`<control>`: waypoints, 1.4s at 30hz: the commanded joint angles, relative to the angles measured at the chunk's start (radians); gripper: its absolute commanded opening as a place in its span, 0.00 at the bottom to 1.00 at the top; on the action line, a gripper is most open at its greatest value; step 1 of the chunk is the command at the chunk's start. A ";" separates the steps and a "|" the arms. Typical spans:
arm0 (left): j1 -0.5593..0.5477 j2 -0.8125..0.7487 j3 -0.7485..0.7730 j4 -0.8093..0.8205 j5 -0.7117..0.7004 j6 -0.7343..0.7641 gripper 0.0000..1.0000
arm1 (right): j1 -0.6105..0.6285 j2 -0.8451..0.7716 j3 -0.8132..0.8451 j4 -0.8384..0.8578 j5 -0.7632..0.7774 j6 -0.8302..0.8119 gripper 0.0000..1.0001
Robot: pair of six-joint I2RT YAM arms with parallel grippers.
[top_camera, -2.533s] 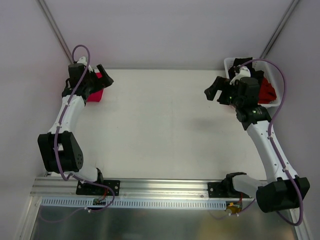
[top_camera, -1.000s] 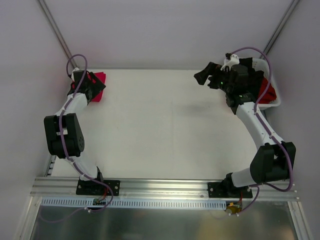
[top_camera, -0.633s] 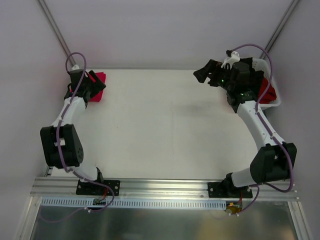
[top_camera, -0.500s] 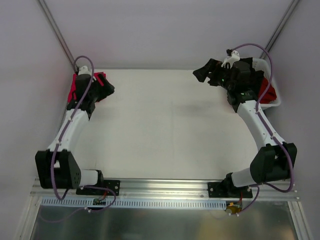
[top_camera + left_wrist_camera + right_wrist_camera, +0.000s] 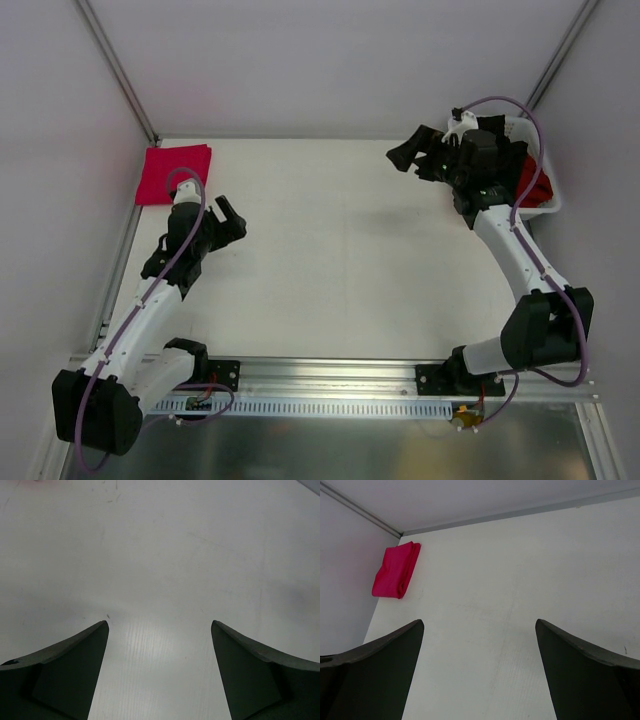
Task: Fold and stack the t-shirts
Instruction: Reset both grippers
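Observation:
A folded crimson-pink t-shirt (image 5: 174,173) lies flat in the far left corner of the table; it also shows in the right wrist view (image 5: 396,570). My left gripper (image 5: 228,222) is open and empty, clear of the shirt, over bare table to its near right (image 5: 159,625). My right gripper (image 5: 412,158) is open and empty, held above the table at the far right (image 5: 479,624). Behind its wrist a white basket (image 5: 549,206) holds an orange-red t-shirt (image 5: 538,186) and black cloth (image 5: 492,124), mostly hidden by the arm.
Grey walls close the table on the left, back and right, with metal posts in the back corners. The aluminium rail (image 5: 330,375) carrying both arm bases runs along the near edge.
My left gripper let go of the crimson-pink t-shirt, which now lies flat in the corner, and drew back toward the near side. My right gripper moved a little toward the far left, staying at the same height.

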 commanded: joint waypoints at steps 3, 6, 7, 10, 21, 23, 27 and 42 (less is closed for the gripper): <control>0.005 0.003 0.036 0.004 -0.046 -0.001 0.87 | 0.003 -0.066 -0.027 0.012 0.013 -0.007 0.99; 0.005 -0.008 0.037 0.003 -0.069 0.013 0.90 | 0.003 -0.077 -0.031 0.012 0.015 -0.001 0.99; 0.005 -0.019 0.037 0.001 -0.075 0.025 0.91 | 0.005 -0.079 -0.034 0.012 0.018 -0.003 0.99; 0.005 -0.035 0.033 -0.002 -0.118 0.021 0.99 | 0.003 -0.091 -0.041 0.012 0.018 -0.004 0.99; 0.011 0.007 0.112 -0.003 -0.072 0.092 0.99 | 0.005 -0.109 -0.049 0.012 0.021 -0.029 0.99; 0.011 0.001 0.132 -0.003 -0.070 0.132 0.99 | 0.003 -0.120 -0.055 0.010 0.023 -0.037 0.99; 0.011 -0.006 0.160 -0.003 -0.069 0.197 0.99 | 0.003 -0.141 -0.069 0.003 0.032 -0.056 0.99; 0.009 -0.009 0.264 -0.095 -0.074 0.271 0.99 | 0.005 -0.161 -0.046 -0.066 0.032 -0.109 0.99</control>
